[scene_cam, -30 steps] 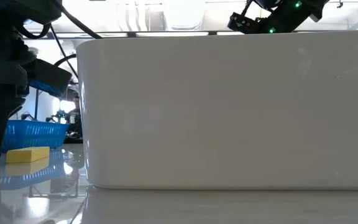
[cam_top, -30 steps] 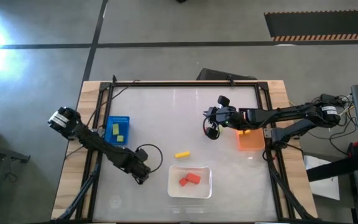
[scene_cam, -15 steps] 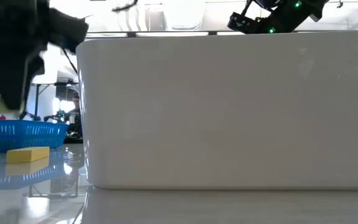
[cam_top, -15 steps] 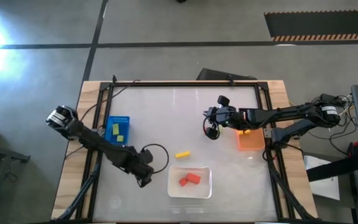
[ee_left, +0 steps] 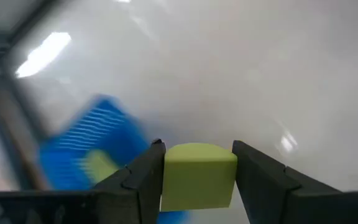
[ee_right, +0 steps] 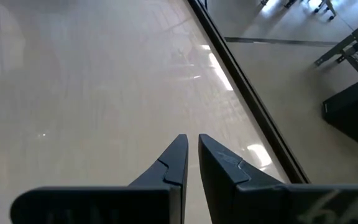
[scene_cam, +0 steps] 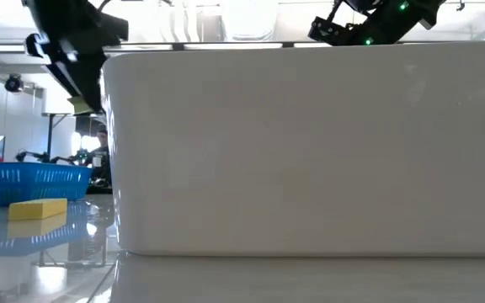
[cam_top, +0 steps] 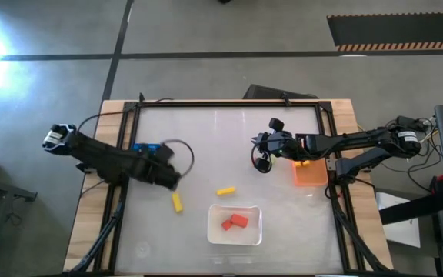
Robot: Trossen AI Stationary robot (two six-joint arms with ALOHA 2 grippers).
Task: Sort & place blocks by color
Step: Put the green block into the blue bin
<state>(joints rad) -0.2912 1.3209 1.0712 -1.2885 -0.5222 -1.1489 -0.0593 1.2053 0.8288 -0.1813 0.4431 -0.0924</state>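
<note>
Light green block held in left tool beside blue bin; next: release inside. Right tool nearly closed, empty, waiting.

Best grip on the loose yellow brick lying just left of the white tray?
Take the small yellow rectangular brick across its narrow width at mid-length, coming straight down. It lies flat, long axis nearly front-to-back, both long sides clear of the white rectangular tray. Left claw is shut on a light green block.

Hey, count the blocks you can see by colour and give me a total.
Yellow blocks: 4
Red blocks: 2, in tray
Green blocks: 2, one in left gripper, one in blue bin
Total: 8
</note>
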